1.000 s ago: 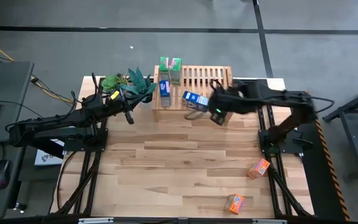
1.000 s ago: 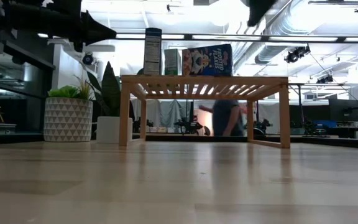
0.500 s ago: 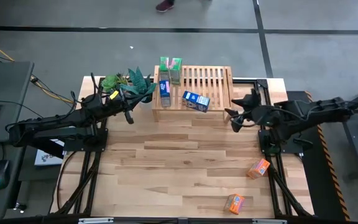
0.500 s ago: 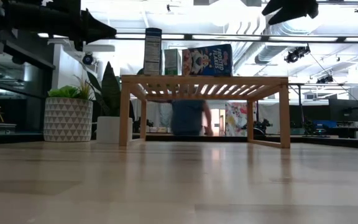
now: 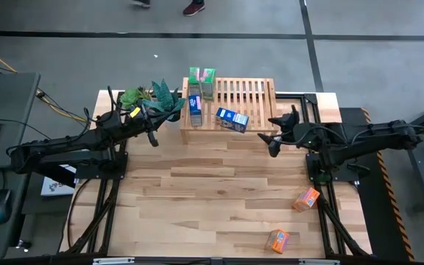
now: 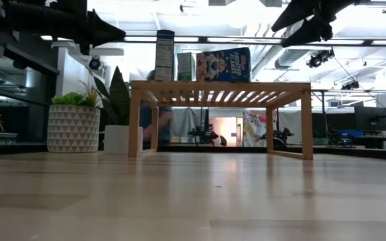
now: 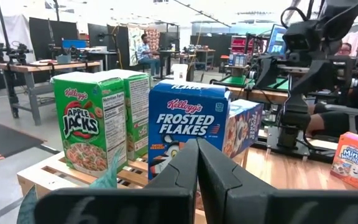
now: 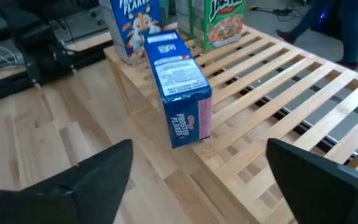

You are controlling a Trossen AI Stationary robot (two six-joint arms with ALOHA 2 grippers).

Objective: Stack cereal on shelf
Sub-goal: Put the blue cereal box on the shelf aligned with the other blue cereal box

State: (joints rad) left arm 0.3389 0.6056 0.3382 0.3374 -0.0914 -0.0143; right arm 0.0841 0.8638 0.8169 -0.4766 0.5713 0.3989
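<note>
Wood-plank tabletop now has the right hand pulled back off the shelf, fingers spread, leaving a blue Frosted Flakes box lying there beside three upright boxes. Two orange boxes remain near the front edge. Left hand, pressed together, waits by the plants.

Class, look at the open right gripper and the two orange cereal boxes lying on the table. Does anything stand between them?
Nothing visible does. The right gripper hovers open beside the shelf; only bare tabletop separates it from both orange boxes.
</note>
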